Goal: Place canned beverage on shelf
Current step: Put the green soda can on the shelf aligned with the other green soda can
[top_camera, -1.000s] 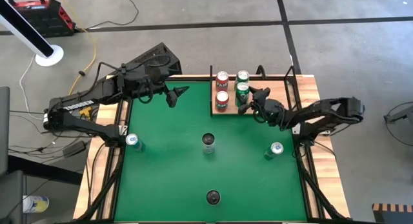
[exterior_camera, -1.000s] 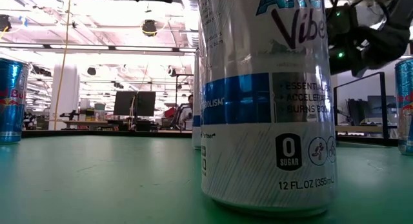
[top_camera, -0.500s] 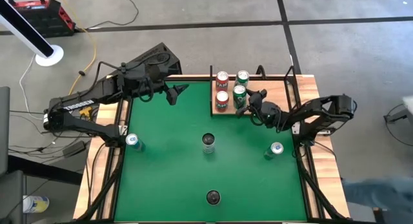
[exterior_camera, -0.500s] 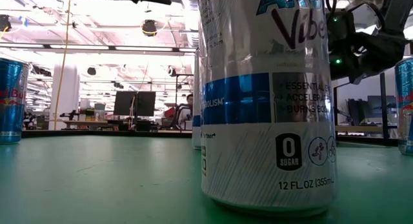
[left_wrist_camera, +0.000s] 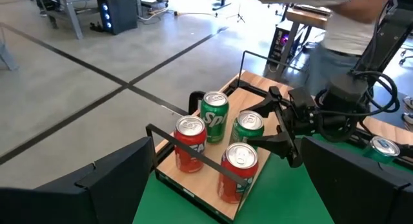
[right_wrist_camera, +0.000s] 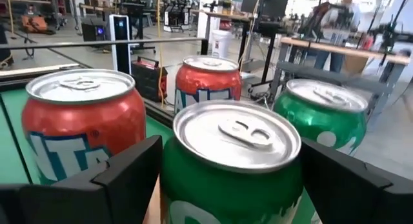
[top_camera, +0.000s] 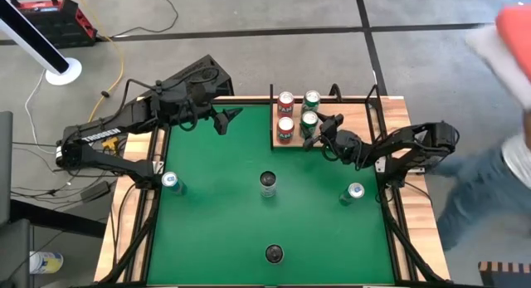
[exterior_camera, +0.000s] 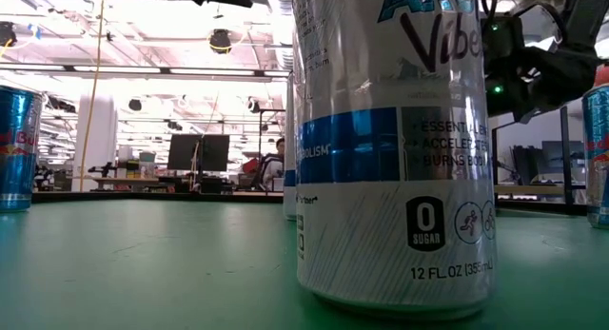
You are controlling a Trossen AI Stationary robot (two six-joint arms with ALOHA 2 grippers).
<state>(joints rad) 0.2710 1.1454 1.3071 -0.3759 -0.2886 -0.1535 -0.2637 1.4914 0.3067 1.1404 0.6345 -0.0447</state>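
One green can (top_camera: 308,119) stands between the right end effector's (top_camera: 316,130) spread fingers.

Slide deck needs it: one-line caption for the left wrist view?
Right gripper open around a green can on the shelf, beside another green can and two red cans.

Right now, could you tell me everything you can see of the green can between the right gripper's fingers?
The green can is an upright metal drink can with a silver lid and pull tab. It stands on the pale-wood shelf, in front of a second green can and beside two red cans. The right gripper straddles it with fingers open, apparently not clamping it.
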